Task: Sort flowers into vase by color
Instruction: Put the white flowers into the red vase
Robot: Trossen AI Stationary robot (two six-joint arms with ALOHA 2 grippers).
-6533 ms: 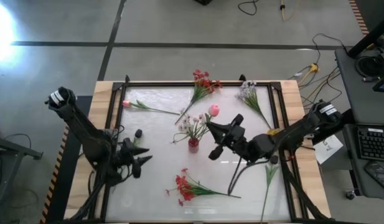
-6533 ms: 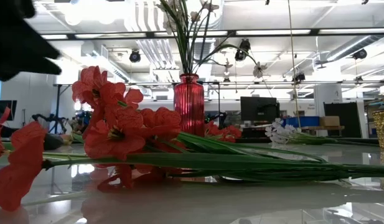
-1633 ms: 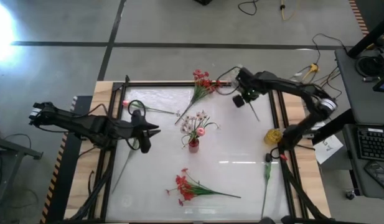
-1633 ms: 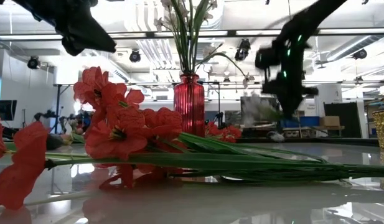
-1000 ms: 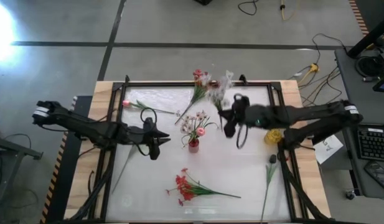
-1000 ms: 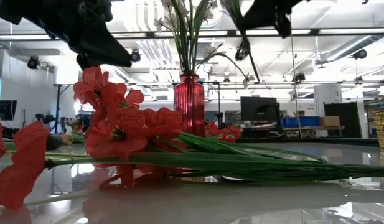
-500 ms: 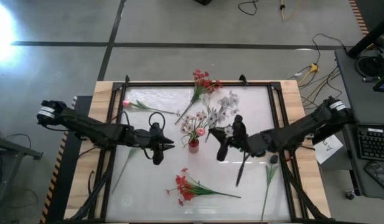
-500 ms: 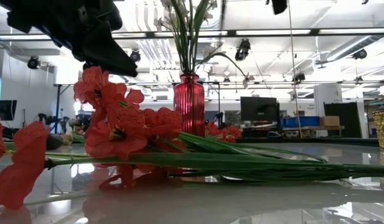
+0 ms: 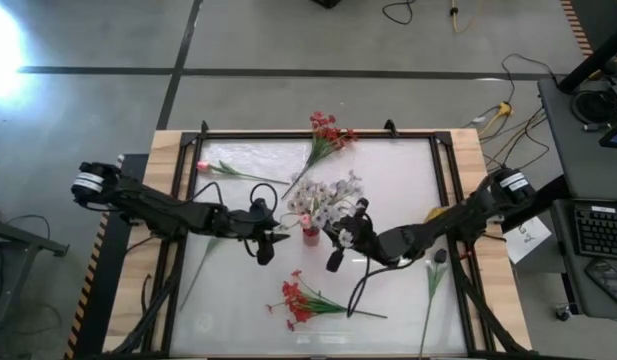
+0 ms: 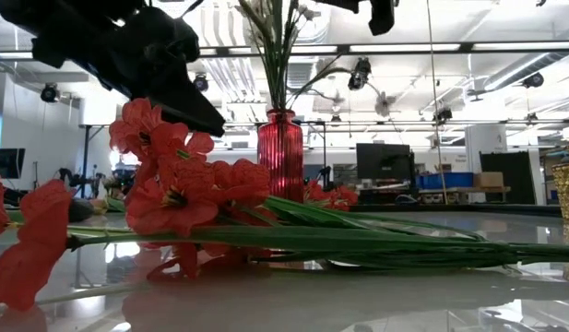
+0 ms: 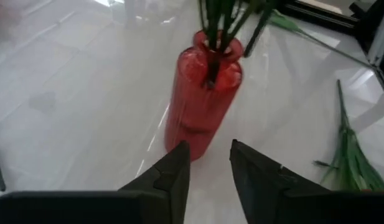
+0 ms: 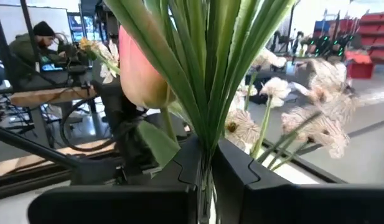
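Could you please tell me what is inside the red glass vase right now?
The red glass vase holds several green stems, with pale blossoms and a pink bud above. The stem ends inside cannot be seen.

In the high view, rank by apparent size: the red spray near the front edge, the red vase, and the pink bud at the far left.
1. Red spray
2. Red vase, partly hidden under blossoms
3. Pink bud; its head alone looks close to the vase's visible part, so this order is unsure.
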